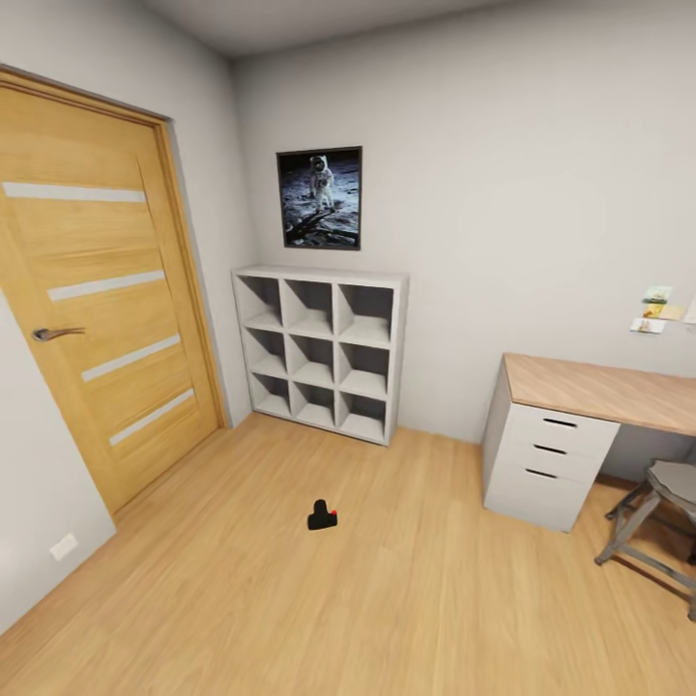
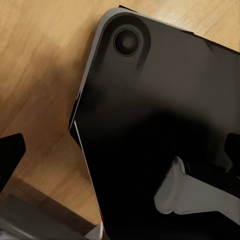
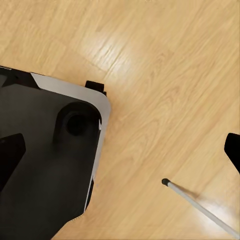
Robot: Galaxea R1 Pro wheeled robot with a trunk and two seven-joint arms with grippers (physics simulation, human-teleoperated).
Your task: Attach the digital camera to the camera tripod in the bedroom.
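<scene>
Small black compact digital camera with a red spot (image 1: 323,515) lies on the light wood floor (image 1: 290,599), lower centre of head view, ahead of the robot. Neither arm looks nearer. Both grippers' fingertips sit spread at wrist-view edges, empty.

The head view looks from high up, forward and down across the bedroom toward its far corner and the wood floor (image 1: 290,599), while both wrist views face steeply down from close above that same floor, each onto the robot's black base (image 2: 160,125).
</scene>
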